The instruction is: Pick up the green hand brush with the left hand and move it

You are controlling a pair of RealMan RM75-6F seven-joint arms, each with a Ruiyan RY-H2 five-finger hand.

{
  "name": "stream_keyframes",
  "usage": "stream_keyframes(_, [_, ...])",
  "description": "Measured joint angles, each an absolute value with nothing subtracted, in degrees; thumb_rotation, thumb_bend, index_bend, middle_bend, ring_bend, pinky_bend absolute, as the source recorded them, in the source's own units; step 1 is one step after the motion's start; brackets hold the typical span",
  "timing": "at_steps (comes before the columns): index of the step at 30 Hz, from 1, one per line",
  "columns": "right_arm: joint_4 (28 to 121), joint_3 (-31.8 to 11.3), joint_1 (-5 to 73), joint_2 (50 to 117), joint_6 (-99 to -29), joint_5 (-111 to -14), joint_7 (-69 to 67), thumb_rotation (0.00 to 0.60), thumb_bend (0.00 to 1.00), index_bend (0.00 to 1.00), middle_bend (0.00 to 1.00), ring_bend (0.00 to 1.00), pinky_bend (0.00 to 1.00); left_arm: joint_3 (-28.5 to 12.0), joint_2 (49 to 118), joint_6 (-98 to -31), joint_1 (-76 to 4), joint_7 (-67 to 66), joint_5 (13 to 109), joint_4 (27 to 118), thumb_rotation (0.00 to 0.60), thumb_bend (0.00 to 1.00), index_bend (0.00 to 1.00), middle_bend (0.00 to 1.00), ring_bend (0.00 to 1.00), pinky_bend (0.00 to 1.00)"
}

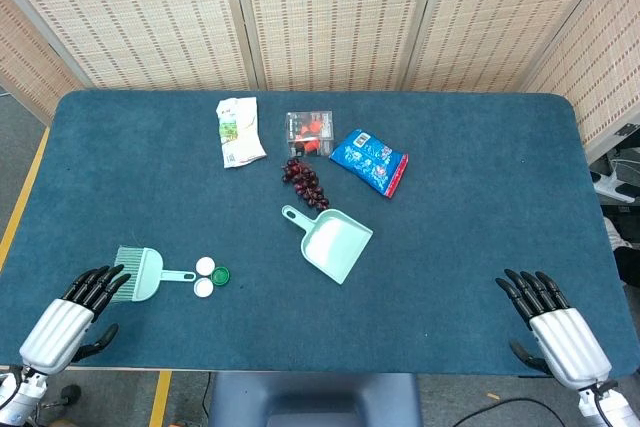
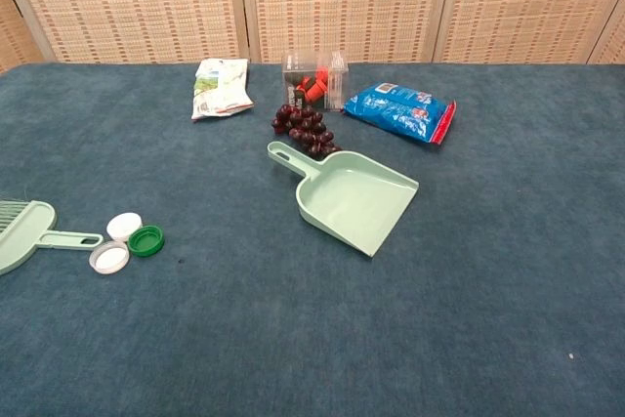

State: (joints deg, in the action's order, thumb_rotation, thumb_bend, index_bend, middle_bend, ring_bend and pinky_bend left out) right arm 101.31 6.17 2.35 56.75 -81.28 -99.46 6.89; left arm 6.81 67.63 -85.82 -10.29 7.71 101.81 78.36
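The green hand brush (image 1: 145, 273) lies flat near the table's front left, bristles to the left and handle pointing right; the chest view shows the brush (image 2: 29, 232) at its left edge. My left hand (image 1: 72, 314) hovers just left and in front of the brush with fingers apart, its fingertips close to the bristles, holding nothing. At the front right my right hand (image 1: 552, 320) is also spread and empty, far from the brush. Neither hand appears in the chest view.
Two white caps (image 1: 204, 276) and a green cap (image 1: 220, 275) sit at the brush handle's tip. A green dustpan (image 1: 334, 244) lies mid-table. Farther back are grapes (image 1: 304, 180), a blue packet (image 1: 369, 161), a white packet (image 1: 240, 131) and a clear box (image 1: 309, 129).
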Motion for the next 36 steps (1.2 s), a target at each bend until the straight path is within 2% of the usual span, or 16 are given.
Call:
stream_keyframes(6, [101.5, 5.9, 2.3, 57.0, -81.5, -99.1, 7.5, 0.6, 0.21, 0.0, 0.0, 0.0, 0.0, 6.6, 69.5, -85.5, -10.5, 4.1, 102.4, 78.1, 0.6, 0.4, 0.0, 0.0, 0.0, 0.12])
stream_keyframes(9, [101.3, 5.9, 1.8, 57.0, -83.2, -99.6, 7.2, 0.6, 0.21, 0.0, 0.0, 0.0, 0.0, 6.7, 71.0, -85.4, -11.0, 3.6, 103.7, 77.7, 0.6, 0.4, 0.01, 0.01, 0.01, 0.2])
stream_keyframes(11, [101.2, 5.9, 1.4, 57.2, -84.5, -100.4, 7.1, 0.6, 0.21, 0.0, 0.0, 0.0, 0.0, 6.5, 72.9, -84.6, -11.8, 2.4, 104.2, 76.9, 0.6, 0.41, 0.09, 0.1, 0.1, 0.28])
stream_keyframes(14, [101.1, 5.9, 1.0, 57.4, -85.0, -100.9, 8.0, 0.6, 0.21, 0.0, 0.0, 0.0, 0.0, 5.6, 76.2, -83.4, -12.8, 0.6, 104.2, 75.3, 0.6, 0.41, 0.2, 0.2, 0.19, 0.29])
stream_keyframes(16, [101.2, 5.7, 0.8, 57.7, -85.3, -100.8, 8.9, 0.6, 0.22, 0.0, 0.0, 0.0, 0.0, 4.6, 78.6, -82.2, -13.4, -1.1, 103.4, 74.1, 0.6, 0.4, 0.21, 0.21, 0.23, 0.33])
stream_keyframes(21, [101.3, 5.2, 0.6, 58.3, -85.4, -99.8, 10.0, 0.6, 0.21, 0.0, 0.0, 0.0, 0.0, 2.8, 83.5, -77.5, -15.3, -6.1, 100.6, 72.6, 0.6, 0.37, 0.22, 0.22, 0.41, 0.58])
stream_keyframes(23, [101.3, 4.9, 0.7, 58.4, -85.1, -98.9, 10.2, 0.6, 0.22, 0.0, 0.0, 0.0, 0.0, 2.1, 84.9, -76.2, -16.1, -8.3, 99.6, 72.5, 0.6, 0.37, 0.22, 0.24, 0.46, 0.63])
stream_keyframes(29, [101.3, 4.0, 1.3, 58.6, -83.1, -96.0, 11.0, 0.6, 0.22, 0.0, 0.0, 0.0, 0.0, 0.1, 89.2, -74.2, -18.0, -14.6, 97.6, 69.6, 0.6, 0.37, 0.24, 0.26, 0.51, 0.66])
stream_keyframes(36, [102.0, 4.1, 0.9, 58.0, -83.8, -96.3, 10.9, 0.6, 0.21, 0.0, 0.0, 0.0, 0.0, -1.7, 92.9, -71.3, -19.8, -20.2, 93.9, 64.7, 0.6, 0.35, 0.28, 0.3, 0.55, 0.66])
